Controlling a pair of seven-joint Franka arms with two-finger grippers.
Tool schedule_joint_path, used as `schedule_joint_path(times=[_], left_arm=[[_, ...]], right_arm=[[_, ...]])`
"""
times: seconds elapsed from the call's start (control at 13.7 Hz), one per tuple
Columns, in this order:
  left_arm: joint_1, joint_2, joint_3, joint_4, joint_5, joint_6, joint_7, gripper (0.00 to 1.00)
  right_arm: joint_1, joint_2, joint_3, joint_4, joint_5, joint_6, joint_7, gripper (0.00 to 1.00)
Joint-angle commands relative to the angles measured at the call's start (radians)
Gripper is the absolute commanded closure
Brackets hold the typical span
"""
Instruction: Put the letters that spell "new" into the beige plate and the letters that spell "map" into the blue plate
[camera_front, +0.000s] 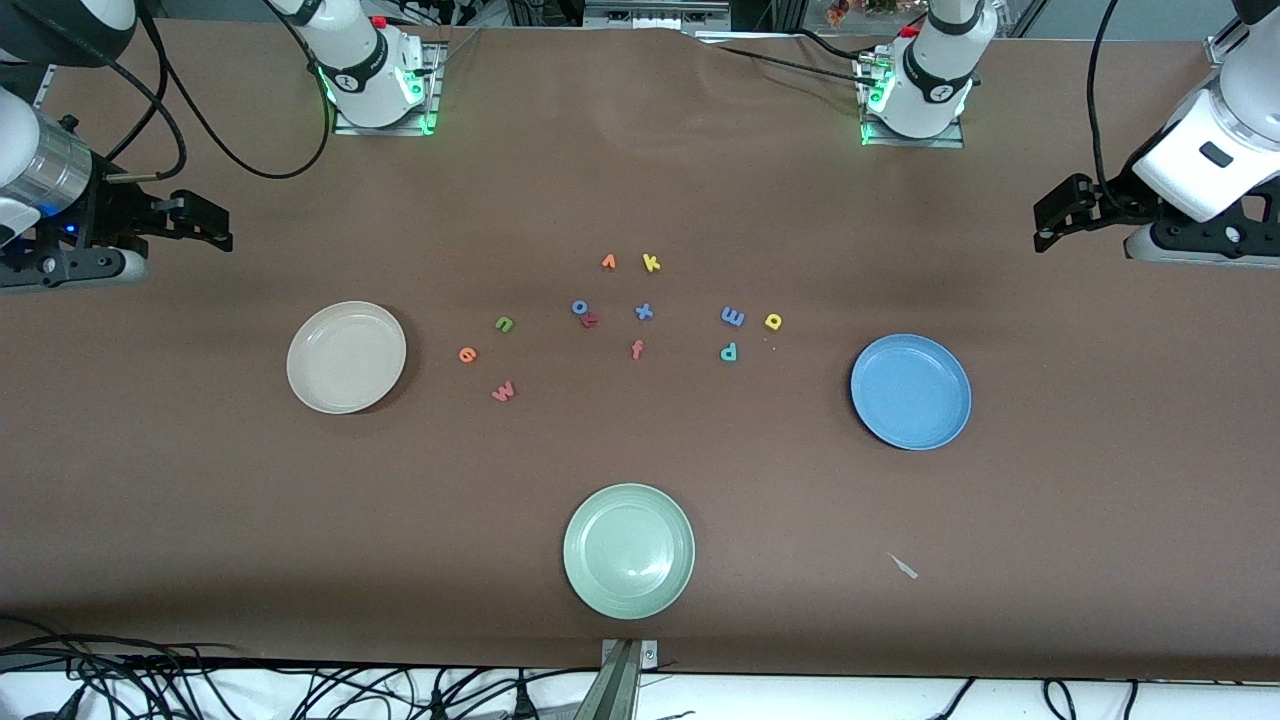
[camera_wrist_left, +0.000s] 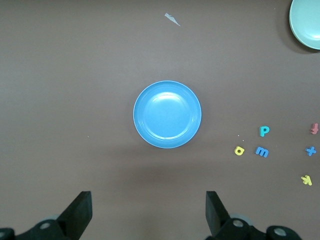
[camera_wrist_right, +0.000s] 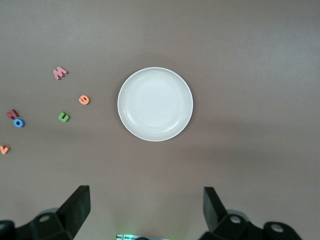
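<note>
The beige plate (camera_front: 346, 357) (camera_wrist_right: 155, 104) lies toward the right arm's end of the table. Beside it are the green n (camera_front: 504, 323) (camera_wrist_right: 63, 117), orange e (camera_front: 467, 354) (camera_wrist_right: 84, 100) and pinkish w (camera_front: 503, 391) (camera_wrist_right: 59, 73). The blue plate (camera_front: 910, 391) (camera_wrist_left: 167, 114) lies toward the left arm's end, with the blue m (camera_front: 732, 316) (camera_wrist_left: 262, 151), yellow a (camera_front: 772, 321) (camera_wrist_left: 239, 150) and teal p (camera_front: 729, 352) (camera_wrist_left: 264, 131) beside it. Both plates are bare. My right gripper (camera_front: 215, 225) (camera_wrist_right: 147, 205) hangs open and holds nothing, over bare table at its end. My left gripper (camera_front: 1045, 228) (camera_wrist_left: 149, 210) does the same at its end.
A pale green plate (camera_front: 628, 550) sits nearest the front camera. Mid-table lie an orange v (camera_front: 609, 262), yellow k (camera_front: 651, 263), blue o (camera_front: 580, 307), red r (camera_front: 590, 320), blue x (camera_front: 644, 311) and pinkish-red f (camera_front: 637, 349). A small paper scrap (camera_front: 903, 566) lies near the blue plate.
</note>
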Motion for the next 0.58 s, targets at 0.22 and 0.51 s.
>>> schedule_joint_path(times=[0.22, 0.51], left_arm=[[-0.007, -0.004, 0.012, 0.008, -0.022, -0.015, 0.022, 0.0], [-0.007, -0.004, 0.012, 0.008, -0.022, -0.015, 0.022, 0.0]], right_arm=[[0.004, -0.023, 0.004, -0.044, -0.002, 0.035, -0.01, 0.0], [0.004, -0.023, 0.005, -0.047, 0.001, 0.041, -0.007, 0.0]])
